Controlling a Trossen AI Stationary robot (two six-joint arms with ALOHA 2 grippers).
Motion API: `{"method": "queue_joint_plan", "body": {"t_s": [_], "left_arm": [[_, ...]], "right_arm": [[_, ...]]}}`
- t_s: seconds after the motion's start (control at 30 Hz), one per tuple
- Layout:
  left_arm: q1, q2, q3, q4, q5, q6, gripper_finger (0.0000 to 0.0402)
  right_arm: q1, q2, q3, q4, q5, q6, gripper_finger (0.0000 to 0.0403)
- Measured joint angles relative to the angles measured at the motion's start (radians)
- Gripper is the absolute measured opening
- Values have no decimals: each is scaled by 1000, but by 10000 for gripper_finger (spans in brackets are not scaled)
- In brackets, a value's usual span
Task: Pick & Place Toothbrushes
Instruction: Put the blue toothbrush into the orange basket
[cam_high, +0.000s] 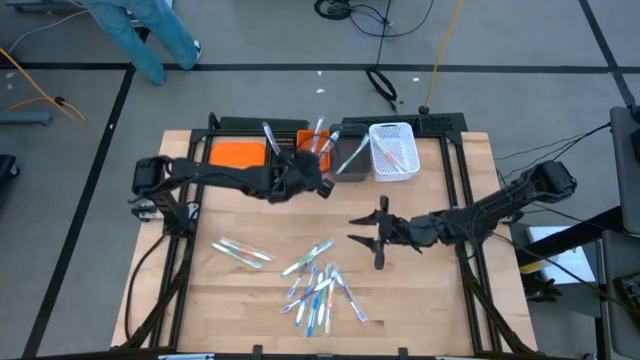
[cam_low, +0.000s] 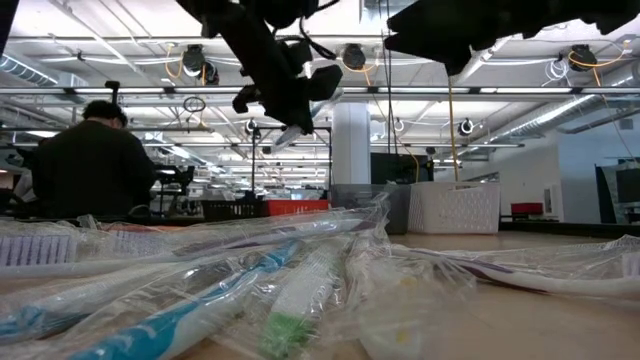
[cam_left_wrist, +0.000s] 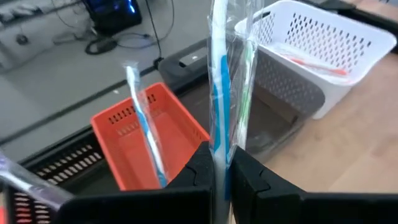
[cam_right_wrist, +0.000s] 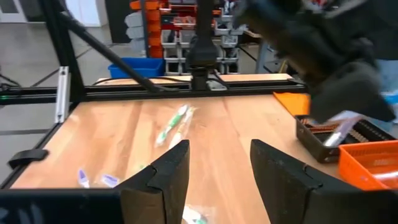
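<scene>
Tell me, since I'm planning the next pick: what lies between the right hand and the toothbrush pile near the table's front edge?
Only bare wood in the high view: the right hand, open, is above the table, with the toothbrush pile beyond it.

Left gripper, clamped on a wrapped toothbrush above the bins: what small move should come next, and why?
Probably ease the left gripper down and forward over the small orange bin, then let go. It is shut on a wrapped blue toothbrush held upright, and that bin, just beyond its fingers, already holds one blue toothbrush. The right gripper hangs open and empty above the table.
</scene>
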Motion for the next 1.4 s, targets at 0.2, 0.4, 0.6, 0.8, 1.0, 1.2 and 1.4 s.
{"method": "queue_joint_plan", "body": {"t_s": [0.2,0.4,0.6,0.8,1.0,1.2,1.4], "left_arm": [[72,0,0,47,65,1,9],[132,0,-32,149,138,-2,9],[200,0,-117,306,191,-24,9],[268,0,-201,422,223,-51,9],[323,0,-254,533,233,-80,9],[342,0,-260,553,240,-91,10],[342,35,-259,587,240,-83,9]], "right_arm": [[43,0,0,0,1,-2,160],[62,0,0,0,2,-20,160],[65,0,0,0,2,-32,160],[65,0,0,0,3,-55,160],[62,0,0,0,6,-85,160],[41,0,0,0,7,-100,160],[22,0,0,0,6,-108,160]]}}
